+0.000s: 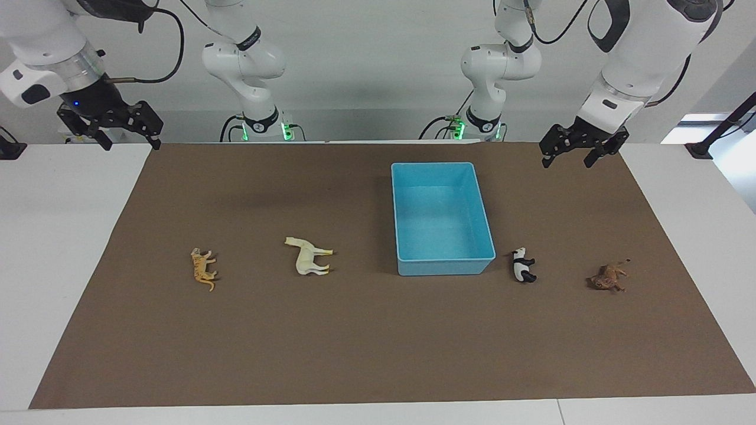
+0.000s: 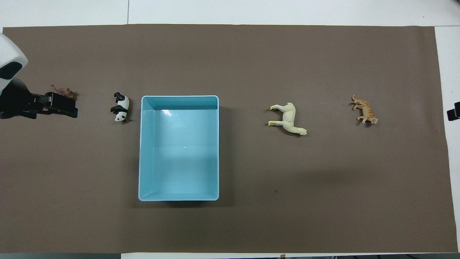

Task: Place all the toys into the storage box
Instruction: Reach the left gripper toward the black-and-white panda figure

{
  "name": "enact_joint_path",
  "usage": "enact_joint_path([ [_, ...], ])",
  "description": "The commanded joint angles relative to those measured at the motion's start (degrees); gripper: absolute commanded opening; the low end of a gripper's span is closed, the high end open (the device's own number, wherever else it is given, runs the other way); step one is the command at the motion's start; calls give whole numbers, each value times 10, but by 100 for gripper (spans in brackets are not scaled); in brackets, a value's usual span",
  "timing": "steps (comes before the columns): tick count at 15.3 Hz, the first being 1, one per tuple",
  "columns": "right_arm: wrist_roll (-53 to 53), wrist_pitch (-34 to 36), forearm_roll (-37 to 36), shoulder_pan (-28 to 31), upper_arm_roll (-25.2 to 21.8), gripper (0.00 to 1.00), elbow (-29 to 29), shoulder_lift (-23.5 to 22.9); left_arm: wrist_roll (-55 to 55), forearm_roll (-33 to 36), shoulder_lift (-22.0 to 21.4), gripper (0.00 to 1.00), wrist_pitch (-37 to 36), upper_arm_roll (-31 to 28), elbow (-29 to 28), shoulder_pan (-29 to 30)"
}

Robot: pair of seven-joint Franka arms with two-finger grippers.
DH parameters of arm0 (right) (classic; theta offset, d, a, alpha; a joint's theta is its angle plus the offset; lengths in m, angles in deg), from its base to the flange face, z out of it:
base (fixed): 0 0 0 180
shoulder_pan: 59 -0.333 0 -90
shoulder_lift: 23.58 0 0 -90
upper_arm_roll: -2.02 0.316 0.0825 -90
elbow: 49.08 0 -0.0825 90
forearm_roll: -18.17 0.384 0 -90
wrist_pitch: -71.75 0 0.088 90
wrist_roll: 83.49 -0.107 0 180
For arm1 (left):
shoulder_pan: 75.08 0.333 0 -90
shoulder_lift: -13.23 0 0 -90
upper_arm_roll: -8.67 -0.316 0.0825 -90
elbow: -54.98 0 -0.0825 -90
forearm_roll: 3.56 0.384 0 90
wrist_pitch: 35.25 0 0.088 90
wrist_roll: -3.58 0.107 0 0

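The light blue storage box (image 1: 444,267) (image 2: 142,151) stands empty on the brown mat. All toys lie on their sides in a row. The panda (image 1: 522,265) (image 2: 121,107) lies beside the box toward the left arm's end, and the dark brown animal (image 1: 608,277) (image 2: 63,90) lies further that way. The cream horse (image 1: 307,257) (image 2: 287,118) and the orange tiger (image 1: 204,268) (image 2: 364,110) lie toward the right arm's end. My left gripper (image 1: 567,162) (image 2: 68,108) is open, empty and raised; in the overhead view it partly covers the brown animal. My right gripper (image 1: 133,144) (image 2: 453,111) is open, empty and raised just past the mat's short end.
The brown mat (image 1: 378,354) covers most of the white table (image 1: 53,236). The arm bases stand at the robots' edge. A black stand (image 1: 709,144) is at the table corner toward the left arm's end.
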Motion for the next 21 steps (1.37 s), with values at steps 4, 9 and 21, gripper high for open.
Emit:
enact_joint_path([
  [4,-8,-6,-5,1,3,100,14,12,8,-3,-17,100,14,2,-18,8],
  [9,-8,3,-5,8,0,100,14,12,6,12,-15,100,22,2,-18,8],
  [21,-8,-152,-6,-2,2,100,133,25,63,12,123,100,326,1,-96,59],
])
